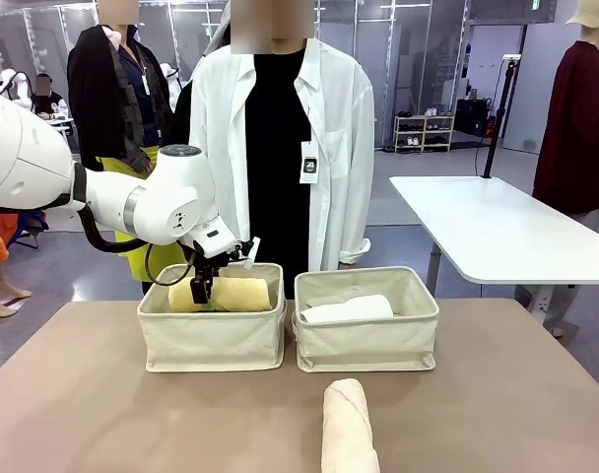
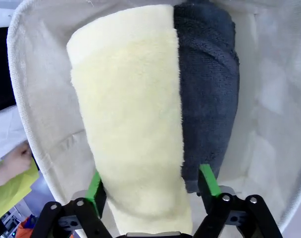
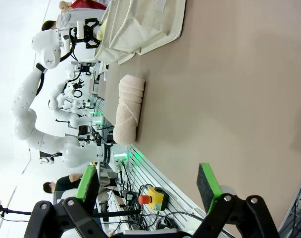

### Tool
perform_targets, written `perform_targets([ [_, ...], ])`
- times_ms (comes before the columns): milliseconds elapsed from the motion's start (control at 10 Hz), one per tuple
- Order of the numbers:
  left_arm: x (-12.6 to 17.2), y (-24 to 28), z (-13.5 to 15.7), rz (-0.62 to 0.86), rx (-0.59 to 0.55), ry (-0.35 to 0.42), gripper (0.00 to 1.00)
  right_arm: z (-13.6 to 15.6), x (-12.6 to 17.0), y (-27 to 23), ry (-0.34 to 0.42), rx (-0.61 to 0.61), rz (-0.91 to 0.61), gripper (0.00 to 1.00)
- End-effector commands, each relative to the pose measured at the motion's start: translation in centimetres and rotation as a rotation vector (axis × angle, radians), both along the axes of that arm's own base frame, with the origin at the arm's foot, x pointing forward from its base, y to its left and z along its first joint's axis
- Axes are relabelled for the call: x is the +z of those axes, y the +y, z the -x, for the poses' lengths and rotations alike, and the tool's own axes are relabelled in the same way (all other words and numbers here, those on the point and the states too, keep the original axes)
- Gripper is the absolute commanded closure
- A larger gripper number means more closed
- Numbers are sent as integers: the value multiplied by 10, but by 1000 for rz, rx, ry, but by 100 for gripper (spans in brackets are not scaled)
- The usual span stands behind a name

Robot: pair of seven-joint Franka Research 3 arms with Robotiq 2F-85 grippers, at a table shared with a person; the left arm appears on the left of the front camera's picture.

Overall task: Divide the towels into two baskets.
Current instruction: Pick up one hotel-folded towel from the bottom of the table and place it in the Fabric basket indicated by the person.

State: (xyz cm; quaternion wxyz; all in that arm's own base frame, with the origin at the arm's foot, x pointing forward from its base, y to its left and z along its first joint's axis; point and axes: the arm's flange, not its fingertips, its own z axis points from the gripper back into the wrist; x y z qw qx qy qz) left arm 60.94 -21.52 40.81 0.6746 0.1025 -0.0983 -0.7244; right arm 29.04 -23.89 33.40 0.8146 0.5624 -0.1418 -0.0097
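Observation:
The left basket (image 1: 211, 340) holds the pale yellow towel (image 2: 135, 119) with the dark grey towel (image 2: 207, 84) lying against it. My left gripper (image 2: 151, 183) reaches down into this basket. It is open, its green pads (image 2: 96, 187) straddling the near end of the yellow towel. In the front view the left gripper (image 1: 201, 289) hangs over the yellow towel (image 1: 235, 293). The white towel (image 1: 347, 310) lies in the right basket (image 1: 366, 340). On the table near the front edge lies the pale pink towel (image 1: 347, 429), also in the right wrist view (image 3: 128, 111). My right gripper (image 3: 148, 186) is open over bare table.
A person in a white shirt (image 1: 280, 128) stands right behind the baskets at the far side. The brown table (image 1: 102, 414) spreads out in front of the baskets. A white table (image 1: 497, 227) stands off to the back right.

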Motion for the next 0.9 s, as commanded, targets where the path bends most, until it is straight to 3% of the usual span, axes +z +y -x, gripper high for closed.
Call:
perform_targets([
  [0,3,6,12,-24,11,-1,0,2,3,1,-11,-3,0,0],
  [300,10,12,24,19,73,-21,0,2,3,1,-11,-3,0,0],
  [400,6,2,4,-1,6,-6,0,2,3,1,-11,-3,0,0],
  [800,6,2,4,-1,6,-6,0,2,3,1,-11,-3,0,0],
])
